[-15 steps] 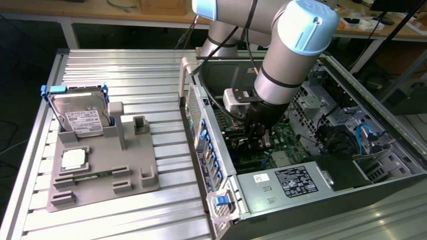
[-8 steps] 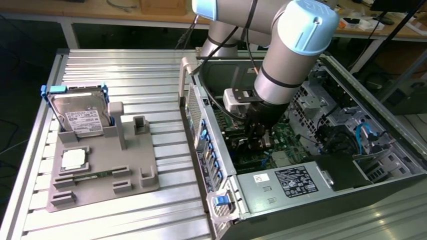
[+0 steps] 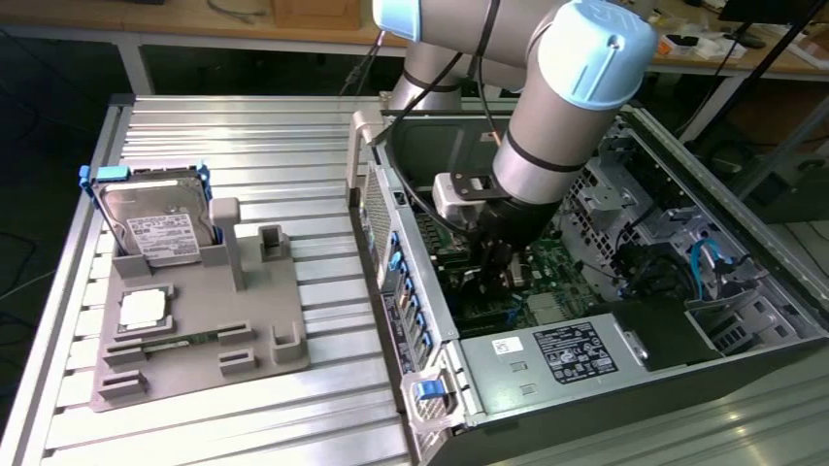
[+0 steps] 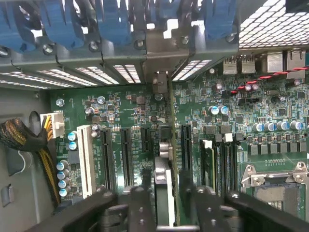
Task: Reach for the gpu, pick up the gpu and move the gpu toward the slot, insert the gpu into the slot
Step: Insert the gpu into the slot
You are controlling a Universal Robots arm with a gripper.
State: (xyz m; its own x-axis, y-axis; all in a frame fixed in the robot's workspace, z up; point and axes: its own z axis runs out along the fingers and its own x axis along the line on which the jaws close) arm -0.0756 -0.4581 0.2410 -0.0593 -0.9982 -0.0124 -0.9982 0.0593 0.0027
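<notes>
We see the tool [image 4: 166, 203] clamped on the gpu [image 4: 164, 159], holding it edge-on and upright over the green motherboard [image 4: 120, 108] inside the computer case [image 3: 622, 359], among the card connectors.

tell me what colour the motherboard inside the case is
Green, seen best in the wrist view: the flat green motherboard studded with black slots.

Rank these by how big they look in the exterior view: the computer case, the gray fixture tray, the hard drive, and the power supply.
Largest to smallest as they appear:
1. computer case
2. gray fixture tray
3. power supply
4. hard drive

The last two differ clearly in size, and the drive stands partly sunk in the tray, so that order is sure.
</notes>
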